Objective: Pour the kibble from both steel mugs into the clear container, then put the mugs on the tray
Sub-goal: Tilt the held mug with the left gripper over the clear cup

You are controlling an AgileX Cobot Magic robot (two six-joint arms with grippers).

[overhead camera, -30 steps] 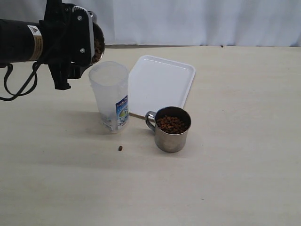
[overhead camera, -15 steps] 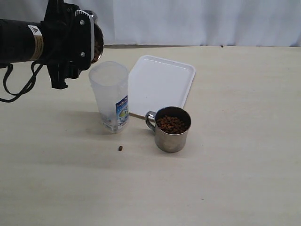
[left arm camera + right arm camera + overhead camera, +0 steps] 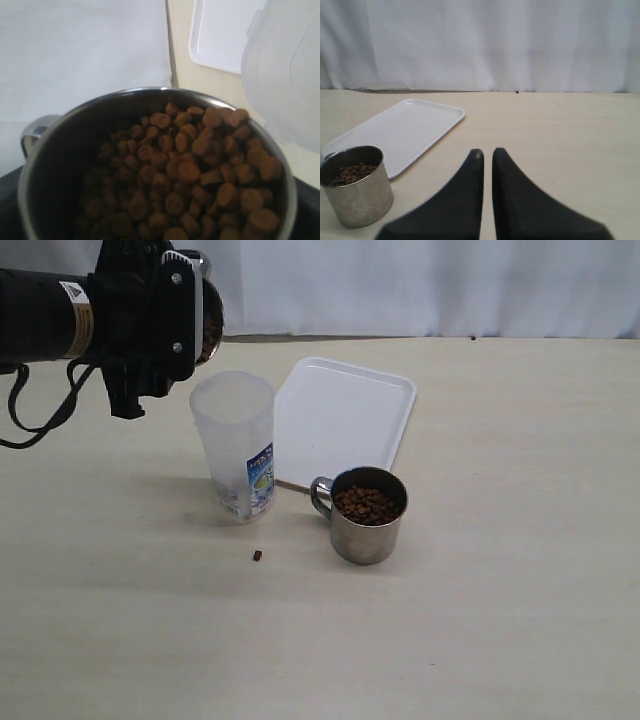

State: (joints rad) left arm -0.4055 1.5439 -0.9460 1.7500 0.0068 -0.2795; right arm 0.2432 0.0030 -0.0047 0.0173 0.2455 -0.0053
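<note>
- A pale tabletop (image 3: 500, 590) with the clear container (image 3: 234, 445) standing upright on it; every place below is given from this container, as the exterior view shows it.
- The left gripper (image 3: 190, 320) hangs in the air above and just left of the container's rim, clamped around the first steel mug (image 3: 208, 300).
- That mug is tipped well over on its side, mouth facing the container. The left wrist view shows it full of kibble (image 3: 200, 170), with the container's rim close beside the mug's lip.
- The second steel mug (image 3: 365, 530) stands upright on the table to the right of the container and a little nearer the camera. Its handle points back toward the container, and brown kibble (image 3: 366, 504) fills it partway.
- The white tray (image 3: 340, 415) lies flat behind and to the right of the container — nothing rests on it.
- One stray pellet (image 3: 257, 555) lies on the table just in front of the container.
- The right gripper (image 3: 487, 155), seen only from its own wrist camera, is clenched on nothing — its black fingers are almost together, well above the table on the far right of the container.
</note>
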